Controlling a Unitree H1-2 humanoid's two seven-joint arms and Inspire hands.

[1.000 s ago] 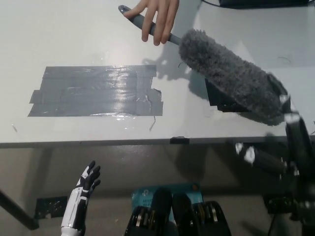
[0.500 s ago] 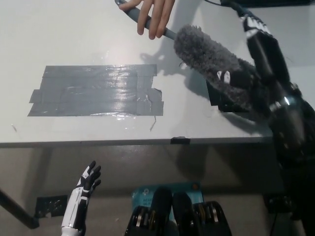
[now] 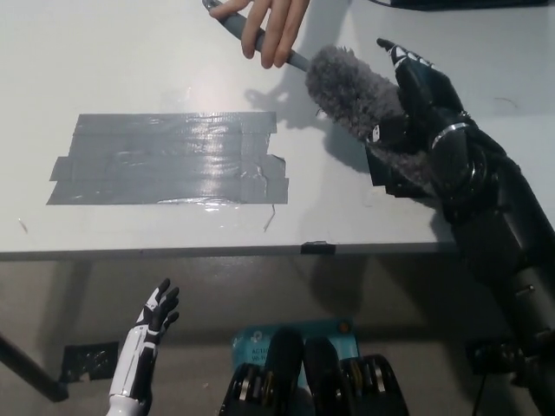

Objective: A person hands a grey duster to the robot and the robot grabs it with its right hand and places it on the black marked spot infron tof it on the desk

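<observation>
A: Duster (image 3: 355,91) location?

B: Above the desk (image 3: 130,61), toward its right part. Grey fluffy head slants from upper left down to lower right, over the black marked spot (image 3: 390,178), which is mostly covered by the head and the black arm. Grey handle (image 3: 238,26) runs off up-left from the head.

A: Who has it?

B: Person's hand (image 3: 273,24) at the top edge, fingers curled over the handle, just up-left of the fluffy head. Right hand (image 3: 416,100) is on the head's right side, black fingers (image 3: 401,54) lying along and over the fluff, thumb side pressing in at the near edge. Looks open against the head, touching it. How firm the touch is, cannot tell.

A: So both are on it?

B: Yes, person on the handle, robot on the fluffy part.

A: Duster touching the desk?

B: Cannot tell. A shadow sits under the head, left of the black spot, so the handle end seems lifted.

A: Left hand?

B: Left hand (image 3: 154,314) is low, below the desk's front edge and well apart from the duster. White, fingers spread and pointing up, holding nothing.

A: Anything else on the desk?

B: Grey tape patch (image 3: 165,160), several overlapping strips, left of the duster and well apart from it. Small black mark (image 3: 316,248) on the desk's front edge, below the duster head.
</observation>
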